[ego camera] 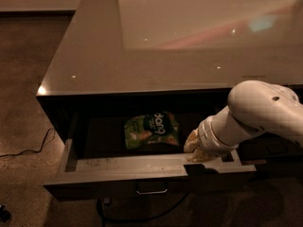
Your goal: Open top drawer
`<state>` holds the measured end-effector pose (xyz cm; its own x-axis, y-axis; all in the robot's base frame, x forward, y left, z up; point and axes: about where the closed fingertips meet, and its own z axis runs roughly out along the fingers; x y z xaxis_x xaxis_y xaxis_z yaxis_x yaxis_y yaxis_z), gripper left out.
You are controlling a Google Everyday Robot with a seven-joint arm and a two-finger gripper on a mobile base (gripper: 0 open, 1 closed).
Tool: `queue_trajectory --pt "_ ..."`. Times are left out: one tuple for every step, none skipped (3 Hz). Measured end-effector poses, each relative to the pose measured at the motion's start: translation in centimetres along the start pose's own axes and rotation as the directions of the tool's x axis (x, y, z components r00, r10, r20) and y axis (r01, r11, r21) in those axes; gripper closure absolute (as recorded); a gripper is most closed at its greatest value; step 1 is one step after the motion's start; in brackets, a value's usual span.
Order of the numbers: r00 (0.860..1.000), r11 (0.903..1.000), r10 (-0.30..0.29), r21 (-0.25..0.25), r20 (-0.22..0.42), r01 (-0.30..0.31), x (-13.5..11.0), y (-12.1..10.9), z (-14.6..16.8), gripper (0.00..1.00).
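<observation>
The top drawer (pixel 118 166) is pulled out from under the counter, showing its grey sides and dark inside. Its small loop handle (pixel 151 191) sits at the centre of the dark front. My gripper (pixel 196 149), tan at the tip of the white arm (pixel 255 112), is at the drawer's front rim, right of centre and just above its top edge. It is well to the right of the handle.
A green snack bag (pixel 151 129) lies flat inside the drawer, left of the gripper. The glossy grey counter top (pixel 142 56) overhangs the drawer. A black cable (pixel 28 150) runs across the brown floor at the left.
</observation>
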<state>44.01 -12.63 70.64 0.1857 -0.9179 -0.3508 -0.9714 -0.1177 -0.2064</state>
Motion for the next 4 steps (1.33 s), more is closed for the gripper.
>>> queue_trajectory --pt "1.000 0.9999 0.014 -0.003 -0.002 -0.014 0.7 -0.5 1.2 0.88" --pt "1.000 0.9996 0.026 0.005 0.004 -0.026 1.3 -1.0 2.1 1.00" --pt "0.999 0.9996 0.029 0.001 0.013 -0.029 1.6 -1.4 3.1 1.00" --pt "0.999 0.9995 0.026 -0.018 0.020 -0.026 1.7 -1.4 4.2 1.00"
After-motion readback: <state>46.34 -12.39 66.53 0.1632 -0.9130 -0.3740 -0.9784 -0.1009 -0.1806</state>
